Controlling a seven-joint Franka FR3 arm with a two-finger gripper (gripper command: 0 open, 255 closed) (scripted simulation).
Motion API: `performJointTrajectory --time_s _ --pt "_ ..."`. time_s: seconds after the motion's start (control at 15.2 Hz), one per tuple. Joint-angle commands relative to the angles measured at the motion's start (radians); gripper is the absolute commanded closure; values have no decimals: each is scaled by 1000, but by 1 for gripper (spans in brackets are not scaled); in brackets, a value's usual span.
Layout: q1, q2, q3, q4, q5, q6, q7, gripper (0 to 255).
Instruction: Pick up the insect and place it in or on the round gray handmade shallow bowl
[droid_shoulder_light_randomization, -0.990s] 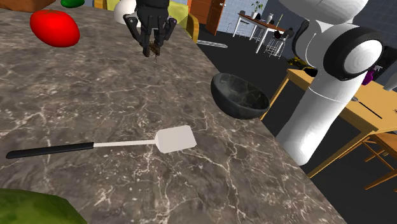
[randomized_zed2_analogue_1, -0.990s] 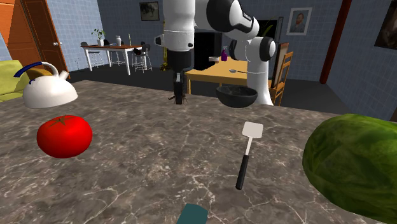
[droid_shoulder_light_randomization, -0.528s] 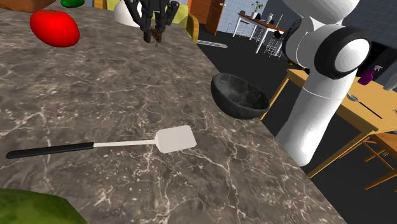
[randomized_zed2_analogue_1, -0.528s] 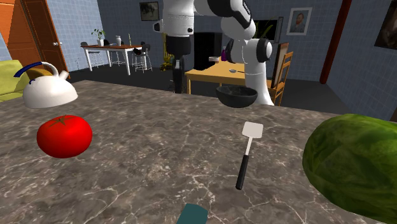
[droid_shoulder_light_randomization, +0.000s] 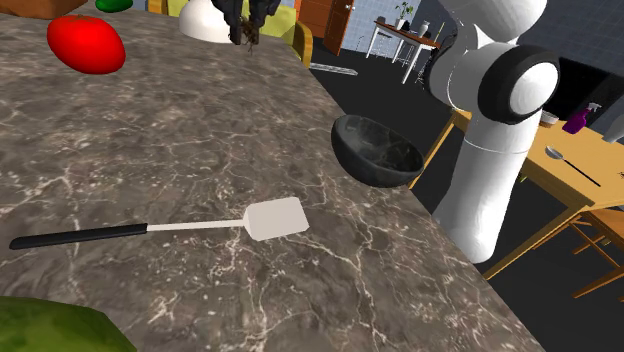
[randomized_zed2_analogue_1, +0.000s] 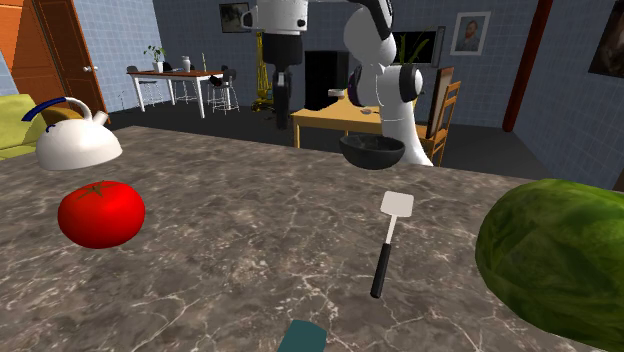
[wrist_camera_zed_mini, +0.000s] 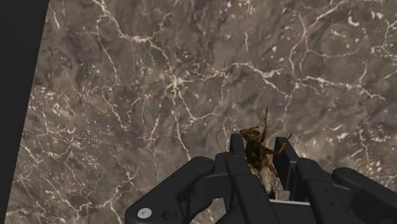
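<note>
**Currently: insect clasped between the fingers, raised off the tabletop**

Gripper (wrist_camera_zed_mini: 262, 149) is pointing down at the brown marble tabletop (wrist_camera_zed_mini: 159, 83). Its fingers (wrist_camera_zed_mini: 236, 147) are standing narrow and pinching a brown insect (wrist_camera_zed_mini: 257, 158) between them; the legs and antennae are sticking out past the tips. The insect is hanging clear of the marble, touching nothing but the fingers.

Shoulder view: the gripper (droid_shoulder_light_randomization: 244, 22) is hovering at the top edge, high over the far part of the tabletop (droid_shoulder_light_randomization: 200, 130), with the insect (droid_shoulder_light_randomization: 246, 38) dangling from its tips. A red tomato (droid_shoulder_light_randomization: 85, 42) is lying to the shoulder view's left of it.

A dark grey round bowl (droid_shoulder_light_randomization: 350, 155) is sitting at the tabletop's edge next to the arm's white base, well apart from the gripper, and is holding nothing. A spatula (droid_shoulder_light_randomization: 275, 218) with a white blade and a black handle is lying flat near the bowl.

Second exterior view: the gripper (randomized_zed2_analogue_1: 283, 112) is hanging beyond the far edge line of the tabletop (randomized_zed2_analogue_1: 250, 230), to that view's left of the bowl (randomized_zed2_analogue_1: 372, 152). A white kettle (randomized_zed2_analogue_1: 75, 140) and a green head of lettuce are sitting at opposite sides.
</note>
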Motion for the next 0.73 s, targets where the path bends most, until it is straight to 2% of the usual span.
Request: performJointTrajectory --time_s 0.0,0.13,0.26,0.4,0.66 --pt "-88 -116 10 -149 84 52 -17 255" --pt "-163 -252 -1 -301 181 100 -54 255" --pt "-202 -375 -33 -422 262 127 -97 255" --pt "-216 -487 -74 -523 326 140 -138 255" --pt "-207 -678 -155 -686 413 136 -205 255"
